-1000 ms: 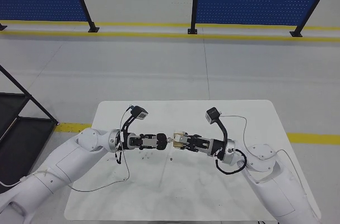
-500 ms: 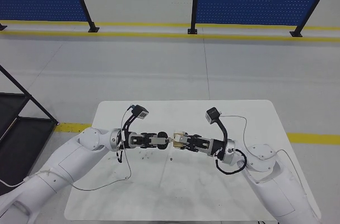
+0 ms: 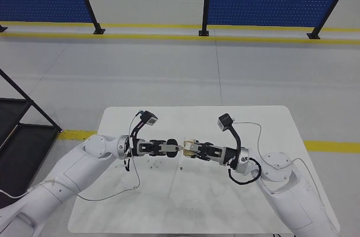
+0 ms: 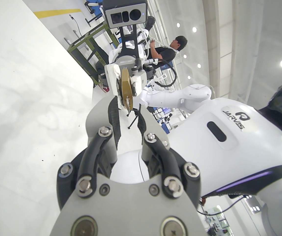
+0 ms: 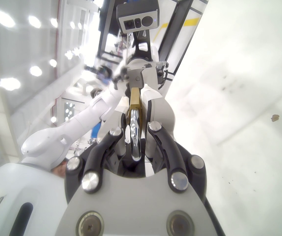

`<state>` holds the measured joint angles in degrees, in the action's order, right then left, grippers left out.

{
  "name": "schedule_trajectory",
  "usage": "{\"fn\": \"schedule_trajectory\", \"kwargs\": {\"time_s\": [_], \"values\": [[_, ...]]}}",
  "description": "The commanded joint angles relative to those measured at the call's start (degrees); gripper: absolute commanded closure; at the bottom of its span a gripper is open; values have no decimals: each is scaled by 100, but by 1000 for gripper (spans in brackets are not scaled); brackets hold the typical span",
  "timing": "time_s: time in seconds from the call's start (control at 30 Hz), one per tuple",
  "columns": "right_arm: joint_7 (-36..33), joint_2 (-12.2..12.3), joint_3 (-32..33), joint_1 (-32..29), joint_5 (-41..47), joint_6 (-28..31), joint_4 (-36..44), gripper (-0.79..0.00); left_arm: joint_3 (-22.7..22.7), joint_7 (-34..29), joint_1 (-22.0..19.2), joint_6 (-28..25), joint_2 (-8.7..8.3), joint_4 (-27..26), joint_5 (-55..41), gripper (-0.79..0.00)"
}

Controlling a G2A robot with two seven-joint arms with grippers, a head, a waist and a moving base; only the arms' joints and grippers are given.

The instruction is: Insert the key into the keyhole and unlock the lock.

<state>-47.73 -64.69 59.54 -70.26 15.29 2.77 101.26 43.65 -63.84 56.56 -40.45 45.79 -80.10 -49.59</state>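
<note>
Lock (image 5: 134, 99): brass body held in the air over the middle of the table, shiny shackle pointing back into the right gripper.
Right gripper (image 3: 191, 148): clamped on the lock from both sides.
Left gripper (image 4: 128, 109): right at the lock's free end, facing it; I cannot tell its grip.
Table (image 3: 268, 124): white, beneath the lock.
Blue barriers (image 3: 268, 12): far beyond the lock.

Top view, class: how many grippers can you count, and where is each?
2. The left gripper is above the middle of the table. The right gripper faces it closely from the other side, shut on the brass lock. None seems hidden.
</note>
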Motion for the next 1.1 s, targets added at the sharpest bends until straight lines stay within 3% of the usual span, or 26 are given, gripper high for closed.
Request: {"fn": "schedule_trajectory", "kwargs": {"time_s": [0.0,0.3,0.37,0.77,1.07], "values": [[0,0,0,0,0,0,0,0,14,-21,-2,22,25,-1,12,-154],[0,0,0,0,0,0,0,0,120,-128,24,129,112,6,44,-55],[0,0,0,0,0,0,0,0,144,-152,34,152,129,5,57,-3],[0,0,0,0,0,0,0,0,300,-194,72,195,222,5,273,0],[0,0,0,0,0,0,0,0,430,176,156,-176,223,-123,1046,0]]}}
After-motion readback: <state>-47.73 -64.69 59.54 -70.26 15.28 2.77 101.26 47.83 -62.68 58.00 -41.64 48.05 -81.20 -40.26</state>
